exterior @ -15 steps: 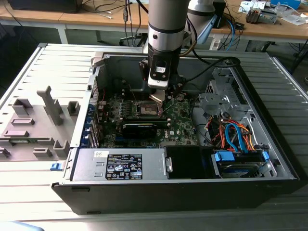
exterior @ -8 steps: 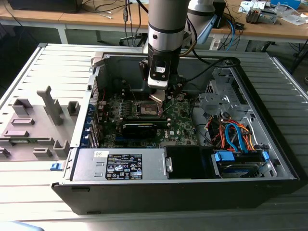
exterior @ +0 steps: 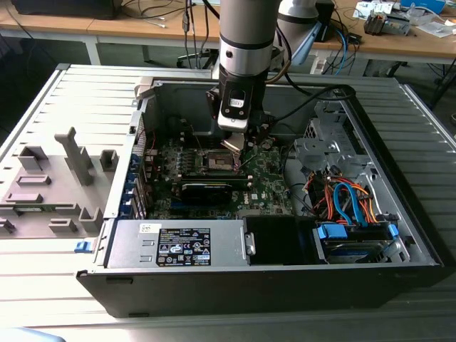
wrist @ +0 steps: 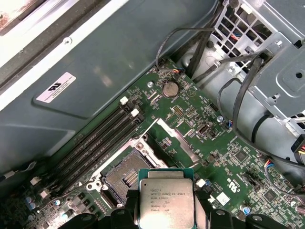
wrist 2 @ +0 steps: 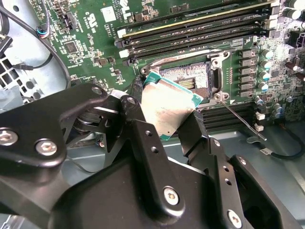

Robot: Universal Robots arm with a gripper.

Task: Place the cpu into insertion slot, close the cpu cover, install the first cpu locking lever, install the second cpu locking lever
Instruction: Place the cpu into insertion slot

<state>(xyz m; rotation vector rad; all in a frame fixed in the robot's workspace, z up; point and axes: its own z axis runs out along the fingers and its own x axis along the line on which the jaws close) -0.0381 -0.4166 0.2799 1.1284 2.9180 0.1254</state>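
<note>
1. Inside the open black metal computer case (exterior: 214,292), which lies on a grey slatted counter (exterior: 57,285), the arm's black gripper (exterior: 235,146) hangs over the green motherboard (exterior: 267,178).
2. Its black fingers (wrist 2: 136,124) are clamped on two opposite edges of the flat square cpu with a silvery-grey metal top (wrist 2: 169,109). In the second wrist view the chip is tilted.
3. The cpu (wrist: 166,202) is held in the air near the insertion slot (wrist: 125,174), a square socket with a dark centre and silver rim. It does not touch the socket.
4. The insertion slot is bare, with its contact field uncovered in both wrist views.
5. The cpu cover (wrist: 178,139), a thin silver metal frame, appears swung up and open beside the socket.
6. One thin metal locking lever (wrist 2: 240,119) sticks out free from a socket corner, unlatched. I cannot make out the other lever.
7. Judging by this, the task is in its first step: the chip is grasped and brought near, but not seated. The cover is not closed and neither lever is installed.
</note>
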